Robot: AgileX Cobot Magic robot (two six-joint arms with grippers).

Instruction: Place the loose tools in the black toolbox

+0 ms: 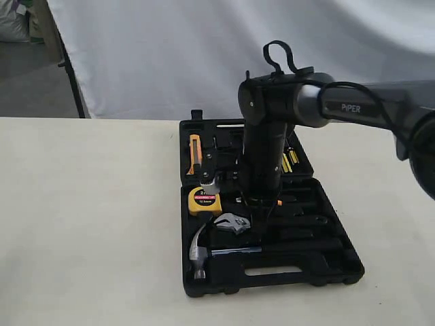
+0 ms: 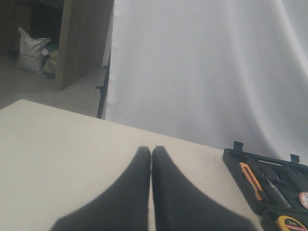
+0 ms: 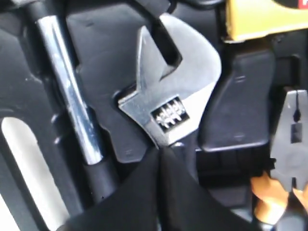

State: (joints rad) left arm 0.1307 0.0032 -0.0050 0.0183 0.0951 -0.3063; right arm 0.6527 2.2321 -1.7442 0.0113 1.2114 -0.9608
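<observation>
Both pressed together: left hand (image 2: 151, 150), right hand (image 3: 161, 153) | silver wrench (image 3: 180, 91) beside chrome-shafted hammer (image 3: 67, 82) in toolbox (image 3: 103, 53)

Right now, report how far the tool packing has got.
Done: the hammer lies in the toolbox's near half. In hand: the wrench lies in the box too, with the right claw closed over its handle; whether it is seated I cannot tell. Also in the box: the yellow tape measure. The left claw is shut, away from the box.
</observation>
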